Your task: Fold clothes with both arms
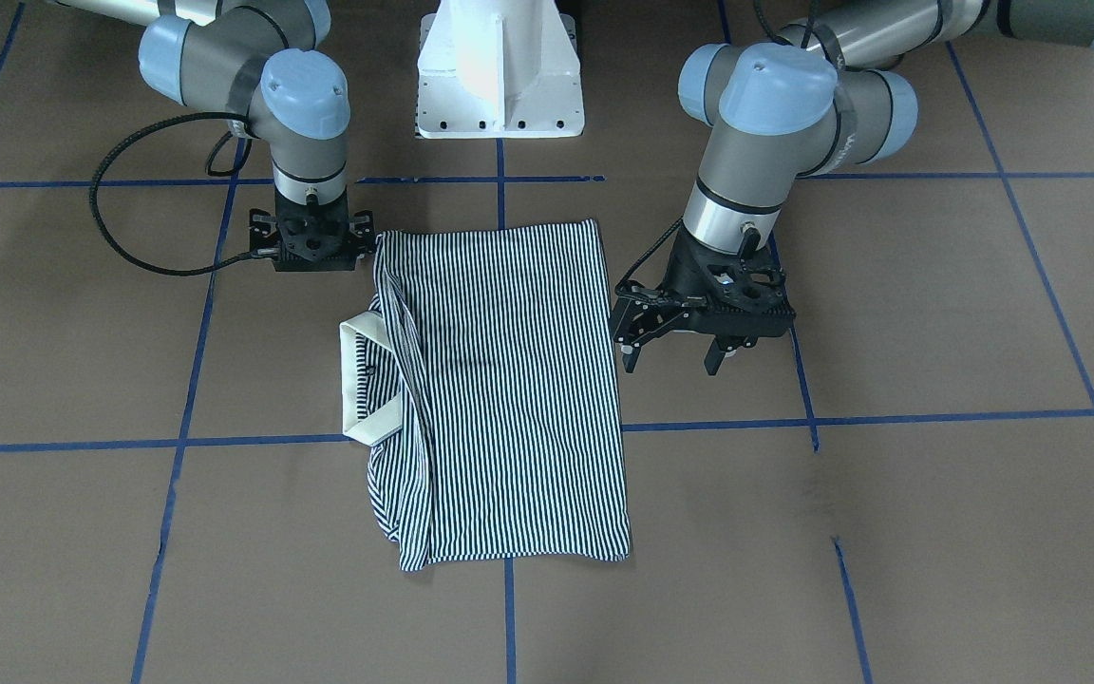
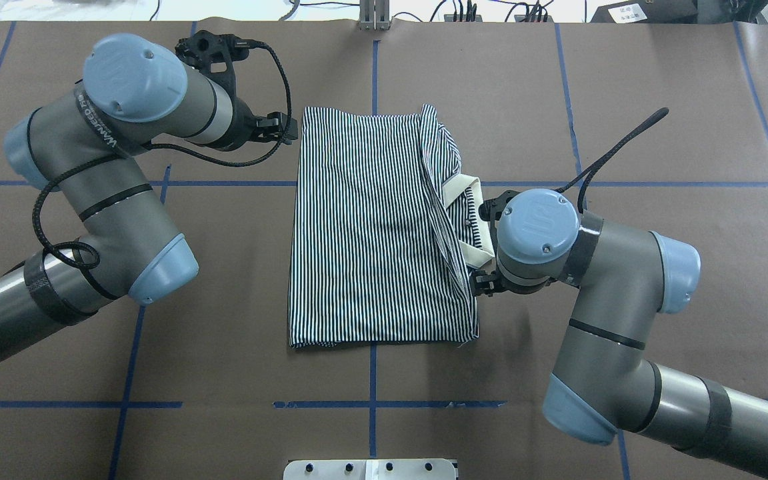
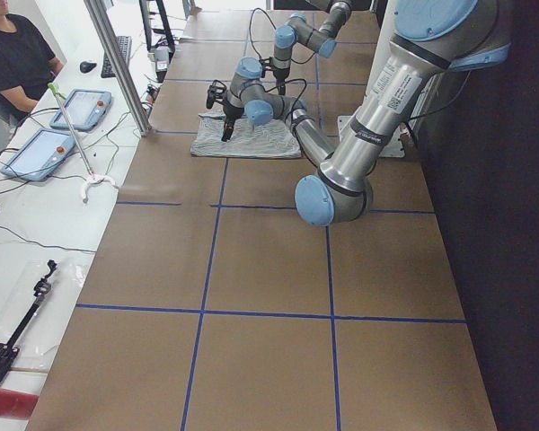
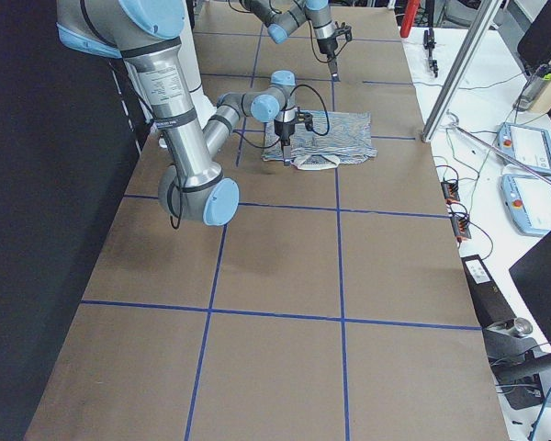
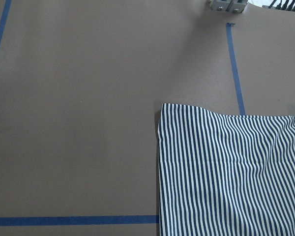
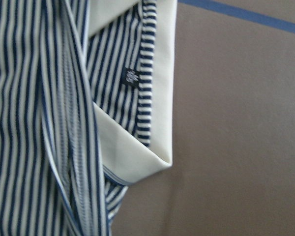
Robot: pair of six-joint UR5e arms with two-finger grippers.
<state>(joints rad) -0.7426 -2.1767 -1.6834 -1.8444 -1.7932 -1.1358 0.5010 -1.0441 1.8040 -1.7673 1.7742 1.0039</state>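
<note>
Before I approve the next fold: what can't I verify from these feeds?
- Right claw: fingers hidden under its own wrist in the front and overhead views; it is open, not gripping the polo shirt, but those two views can't confirm that.
- Sleeves: lost inside the folded layers, every view.
- Side views: everything around the shirt is too small.
- Left wrist view: shirt cut off at right and bottom edges.

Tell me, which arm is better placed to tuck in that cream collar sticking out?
Probably the right. Its hand hangs at the shirt edge on the same side as the collar. The left hand is open at the opposite edge, across the whole shirt.
</note>
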